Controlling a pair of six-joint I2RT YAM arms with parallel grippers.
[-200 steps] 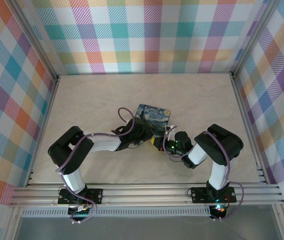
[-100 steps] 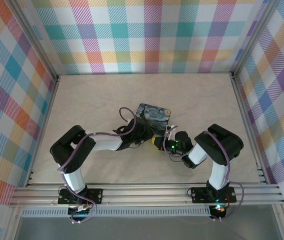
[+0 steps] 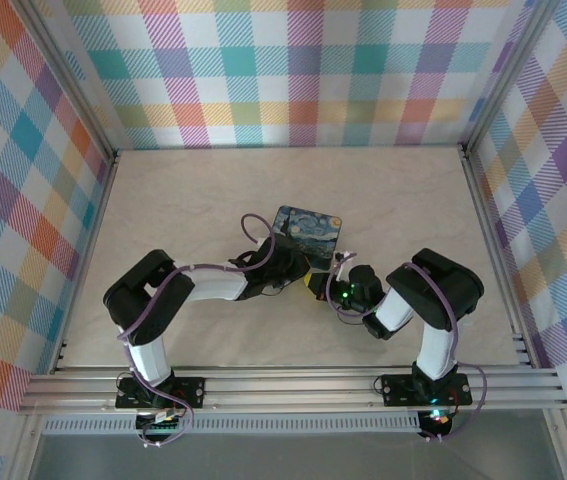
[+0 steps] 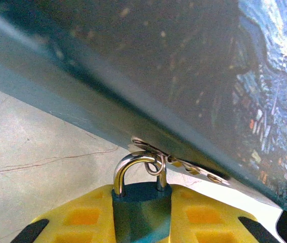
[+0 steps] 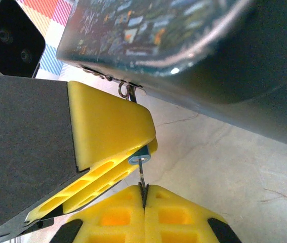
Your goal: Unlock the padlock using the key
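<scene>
The small blue padlock (image 4: 140, 218) stands upright between the yellow fingers of my left gripper (image 4: 141, 196), which is shut on its body. Its steel shackle (image 4: 128, 164) is closed and passes through the wire ring of a metal clasp on the box edge. In the right wrist view my right gripper (image 5: 144, 192) is shut on the thin silver key (image 5: 141, 174). The key's blade reaches up into the bottom face of the padlock (image 5: 139, 158), held in the left fingers (image 5: 108, 126). Both grippers meet mid-table, left gripper (image 3: 303, 272) and right gripper (image 3: 320, 288).
The dark-blue starry-night box (image 3: 308, 227) lies just behind the grippers, and its edge overhangs the padlock (image 4: 183, 66). The pale marbled tabletop (image 3: 183, 190) spreads around. Plaid walls enclose the table on three sides.
The left arm's elbow has drifted slightly to the right. Both grippers stay together by the box, and the right arm has not visibly moved.
</scene>
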